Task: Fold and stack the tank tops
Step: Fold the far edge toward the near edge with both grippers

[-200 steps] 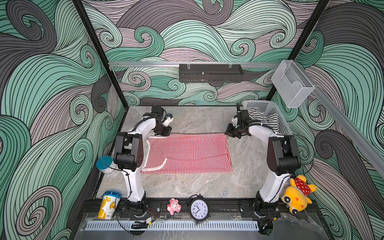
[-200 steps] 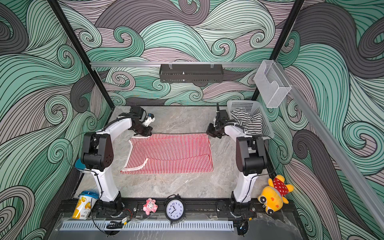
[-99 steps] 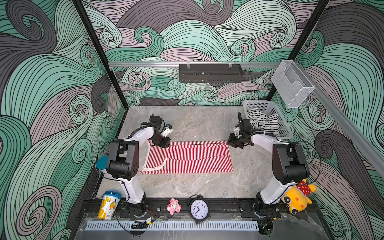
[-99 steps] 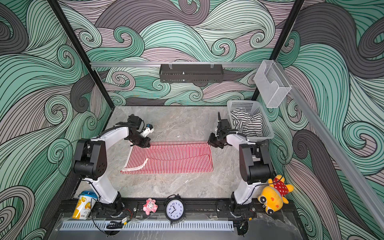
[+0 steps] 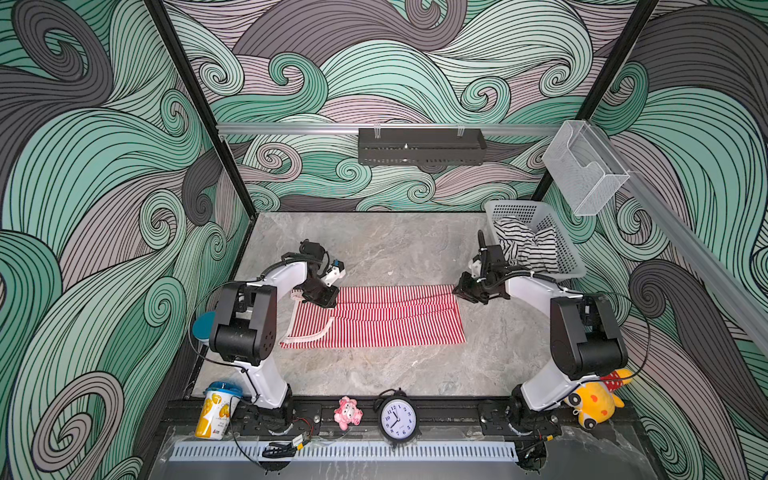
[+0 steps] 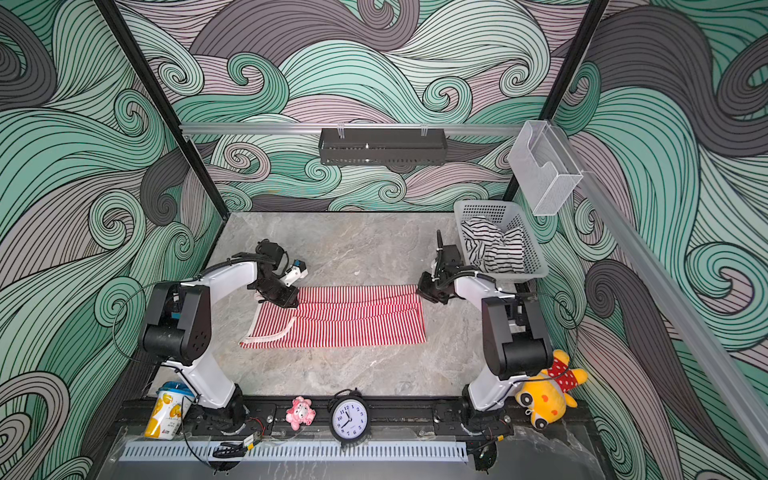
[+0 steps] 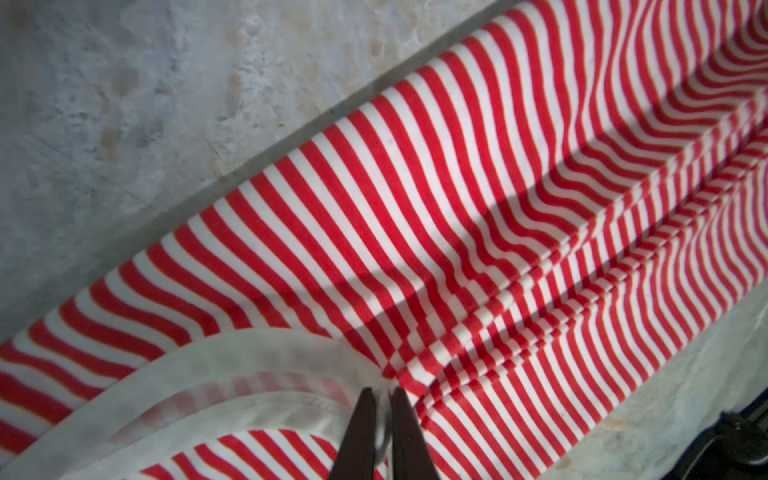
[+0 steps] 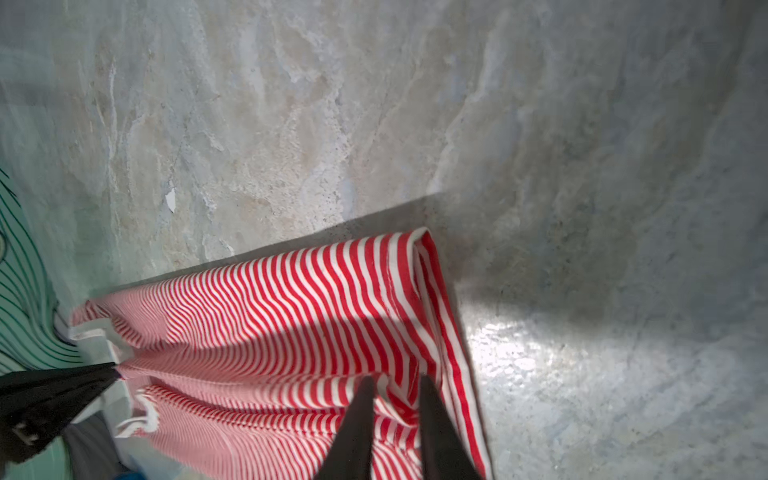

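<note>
The red-and-white tank top lies flat mid-table, folded lengthwise into a long band, white armhole trim at its left end. My left gripper sits on the band's far left corner, jaws nearly together with white trim pinched between them. At the far right corner my right gripper rests on the cloth, jaws parted, with a loose pucker of fabric between the fingertips. The black-and-white tank top lies crumpled in the white basket.
The basket stands at the back right, just behind my right arm. Along the front rail sit a cup, a pink toy, a clock and a yellow plush. A black shelf hangs on the back wall.
Both grippers came toward the front with the top's far edge and laid it over the near half, so the band is narrower. The right jaws have parted; the left have eased slightly.
</note>
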`<action>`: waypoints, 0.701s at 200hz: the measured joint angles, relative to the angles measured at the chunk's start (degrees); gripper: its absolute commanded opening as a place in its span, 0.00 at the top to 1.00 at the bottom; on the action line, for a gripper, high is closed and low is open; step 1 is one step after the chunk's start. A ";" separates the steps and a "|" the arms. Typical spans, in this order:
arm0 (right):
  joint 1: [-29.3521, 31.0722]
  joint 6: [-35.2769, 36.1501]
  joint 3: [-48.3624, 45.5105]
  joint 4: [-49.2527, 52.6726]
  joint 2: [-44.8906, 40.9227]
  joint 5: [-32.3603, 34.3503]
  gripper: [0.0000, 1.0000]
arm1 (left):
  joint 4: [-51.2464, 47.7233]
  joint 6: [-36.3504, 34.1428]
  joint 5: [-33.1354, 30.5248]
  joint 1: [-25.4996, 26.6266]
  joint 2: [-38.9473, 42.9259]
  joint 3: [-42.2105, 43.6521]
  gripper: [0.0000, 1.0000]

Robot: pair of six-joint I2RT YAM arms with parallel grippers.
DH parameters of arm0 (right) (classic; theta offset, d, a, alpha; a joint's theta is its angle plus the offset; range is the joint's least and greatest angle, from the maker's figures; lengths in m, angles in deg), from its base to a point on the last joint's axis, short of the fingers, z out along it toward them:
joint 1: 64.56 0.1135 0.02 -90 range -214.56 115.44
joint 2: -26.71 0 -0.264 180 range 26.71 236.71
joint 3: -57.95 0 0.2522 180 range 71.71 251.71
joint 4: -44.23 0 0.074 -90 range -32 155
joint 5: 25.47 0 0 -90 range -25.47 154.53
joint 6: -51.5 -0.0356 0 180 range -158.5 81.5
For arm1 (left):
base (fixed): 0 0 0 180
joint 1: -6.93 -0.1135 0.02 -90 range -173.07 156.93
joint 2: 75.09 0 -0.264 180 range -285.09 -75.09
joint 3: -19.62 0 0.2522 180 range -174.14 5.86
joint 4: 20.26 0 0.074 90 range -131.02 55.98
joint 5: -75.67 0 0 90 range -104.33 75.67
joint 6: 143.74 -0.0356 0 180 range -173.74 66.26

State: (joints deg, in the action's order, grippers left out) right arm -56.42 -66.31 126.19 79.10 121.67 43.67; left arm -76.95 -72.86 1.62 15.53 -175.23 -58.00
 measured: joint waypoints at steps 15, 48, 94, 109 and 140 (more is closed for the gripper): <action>0.04 -0.55 -0.79 -0.20 -0.96 0.04 0.56 | -0.24 0.07 -0.87 0.11 0.15 0.00 0.79; 1.03 -2.14 -2.01 -0.52 -6.67 0.24 0.60 | -1.60 0.07 -1.49 0.11 3.48 0.00 0.76; 8.41 -4.44 0.48 -2.49 -4.09 1.22 0.76 | -2.54 0.28 -1.09 2.23 3.89 -2.64 0.77; 10.34 -4.76 0.85 -3.32 -1.36 1.36 0.77 | -2.43 0.44 -1.36 4.28 1.84 -3.69 0.77; 10.60 -5.03 0.85 -3.32 3.65 2.78 0.79 | -2.47 0.50 -4.46 8.92 -3.10 -3.80 0.78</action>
State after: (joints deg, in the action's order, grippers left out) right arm -45.82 -71.34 127.04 75.78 125.32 46.44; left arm -79.42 -72.35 -2.84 24.45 -178.33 -61.80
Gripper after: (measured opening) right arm 0.218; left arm 0.224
